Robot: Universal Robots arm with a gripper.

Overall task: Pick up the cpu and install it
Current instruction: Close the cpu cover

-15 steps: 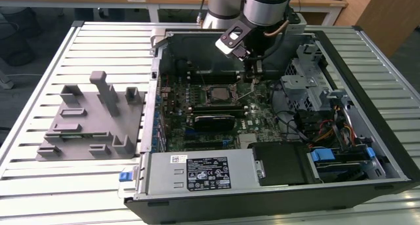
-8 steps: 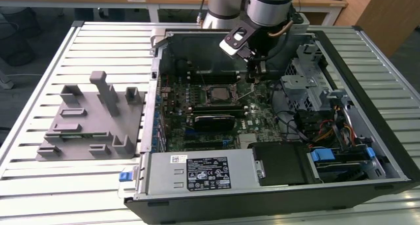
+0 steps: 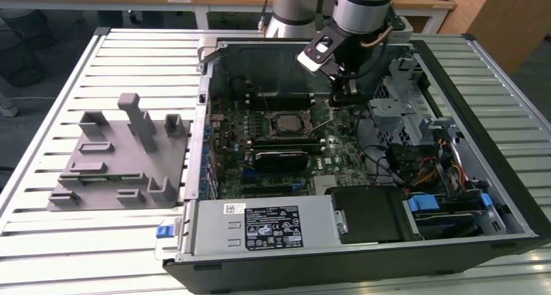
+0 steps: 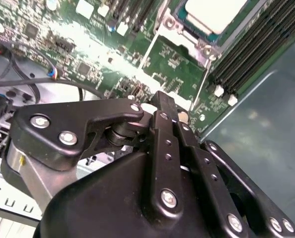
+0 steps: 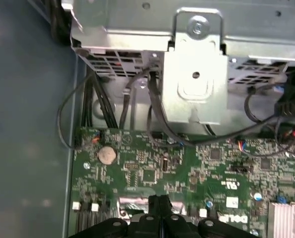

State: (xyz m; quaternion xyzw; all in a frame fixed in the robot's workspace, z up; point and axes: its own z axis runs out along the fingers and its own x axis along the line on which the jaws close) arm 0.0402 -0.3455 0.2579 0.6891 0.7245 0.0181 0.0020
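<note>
The cpu (image 3: 282,122), a small square with a silvery top, lies in the dark socket frame (image 3: 268,132) in the middle of the motherboard inside the open computer case. In the second wrist view its pale top (image 4: 214,12) shows within the frame, with a thin metal lever (image 4: 148,49) beside it. My gripper (image 3: 336,101) hangs just above the board, toward the exterior view's right of the socket and apart from the cpu. Its black fingers (image 4: 162,101) are pressed together with nothing between them; the closed tips (image 5: 160,200) point at the green board.
A grey plastic tray (image 3: 116,159) with upright posts sits on the slatted table at the exterior view's left. Memory slots (image 3: 280,101) flank the socket. A metal drive cage (image 5: 194,74), loose black cables (image 5: 152,99) and the case wall (image 3: 482,146) crowd the exterior view's right.
</note>
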